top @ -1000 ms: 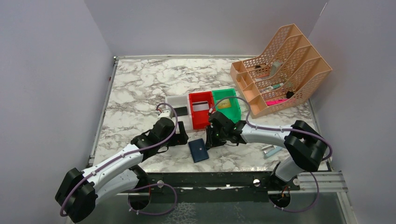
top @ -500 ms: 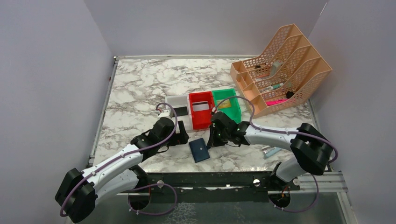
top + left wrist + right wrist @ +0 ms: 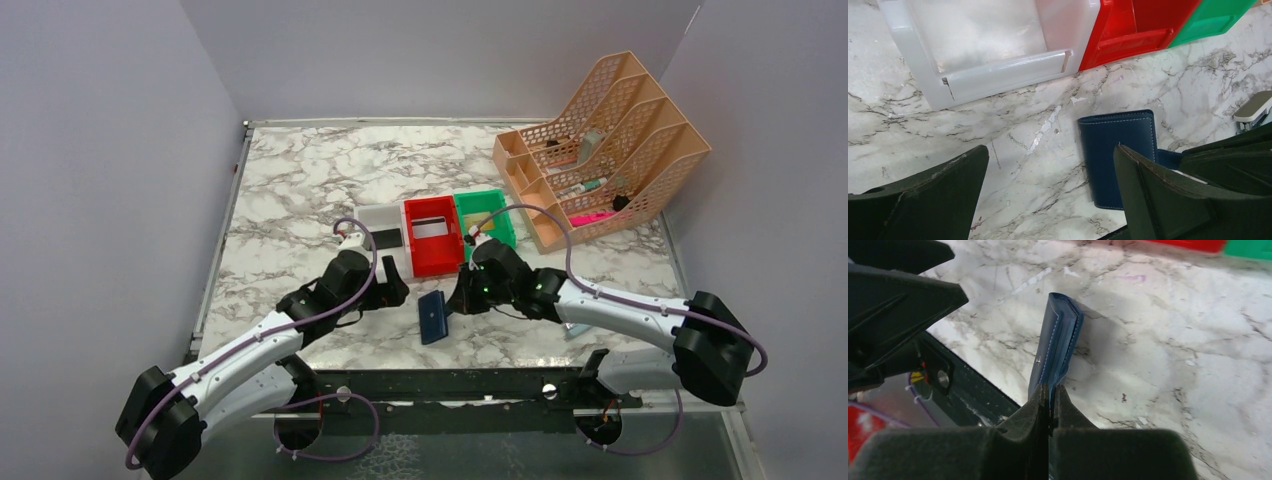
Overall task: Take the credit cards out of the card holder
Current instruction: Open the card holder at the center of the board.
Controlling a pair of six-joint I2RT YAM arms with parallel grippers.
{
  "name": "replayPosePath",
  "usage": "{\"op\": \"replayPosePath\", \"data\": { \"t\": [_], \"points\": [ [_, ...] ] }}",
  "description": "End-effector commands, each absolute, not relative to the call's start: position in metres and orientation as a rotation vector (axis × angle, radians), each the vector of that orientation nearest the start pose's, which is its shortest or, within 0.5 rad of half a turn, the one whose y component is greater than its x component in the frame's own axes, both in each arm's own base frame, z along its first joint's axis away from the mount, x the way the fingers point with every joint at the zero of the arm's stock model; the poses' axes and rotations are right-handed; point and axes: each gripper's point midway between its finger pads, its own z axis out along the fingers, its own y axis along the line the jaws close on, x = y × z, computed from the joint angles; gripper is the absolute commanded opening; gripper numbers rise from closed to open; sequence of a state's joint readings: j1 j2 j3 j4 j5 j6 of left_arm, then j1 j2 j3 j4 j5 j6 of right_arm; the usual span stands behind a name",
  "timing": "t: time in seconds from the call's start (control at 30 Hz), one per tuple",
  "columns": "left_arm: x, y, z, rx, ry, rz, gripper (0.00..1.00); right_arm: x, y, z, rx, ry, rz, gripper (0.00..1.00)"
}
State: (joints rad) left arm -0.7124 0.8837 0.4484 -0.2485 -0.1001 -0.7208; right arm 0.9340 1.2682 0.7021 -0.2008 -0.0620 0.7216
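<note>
The dark navy card holder (image 3: 432, 316) stands tipped up on its edge on the marble, folded closed. My right gripper (image 3: 456, 300) is shut on its near edge; in the right wrist view the fingertips (image 3: 1050, 388) pinch the blue leather of the holder (image 3: 1055, 347). My left gripper (image 3: 396, 290) is open just left of the holder, whose flat side (image 3: 1118, 150) lies beside the right finger (image 3: 1148, 190) of that gripper (image 3: 1050, 150). A black credit card (image 3: 386, 239) lies in the white bin, and a whitish one (image 3: 430, 229) in the red bin.
White (image 3: 380, 222), red (image 3: 432, 250) and green (image 3: 495, 205) bins stand in a row behind the grippers. A peach mesh organiser (image 3: 600, 150) fills the back right. A small silver stapler-like object (image 3: 1253, 107) lies right of the holder. The table's front rail (image 3: 450, 385) is close.
My right gripper closed on the card holder's edge and raised it from lying flat to standing on edge, while the right arm swung rightward. The left gripper stayed open and edged forward.
</note>
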Motion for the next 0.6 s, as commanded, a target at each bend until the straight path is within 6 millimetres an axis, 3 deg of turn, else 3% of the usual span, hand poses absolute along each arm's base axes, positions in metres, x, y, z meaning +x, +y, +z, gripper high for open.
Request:
{"op": "replayPosePath", "data": {
  "t": [0.0,0.3,0.57],
  "points": [
    [0.206,-0.191,0.101,-0.077,2.283,-0.685,0.99,0.159,0.325,0.110,-0.382,2.459,1.054,0.01],
    [0.209,-0.174,0.111,-0.127,2.249,-0.614,0.98,0.147,0.356,0.135,-0.458,2.382,1.319,0.01],
    [0.208,-0.171,0.110,-0.150,2.250,-0.601,0.97,0.166,0.334,0.149,-0.308,2.355,1.155,0.01]
  ]
}}
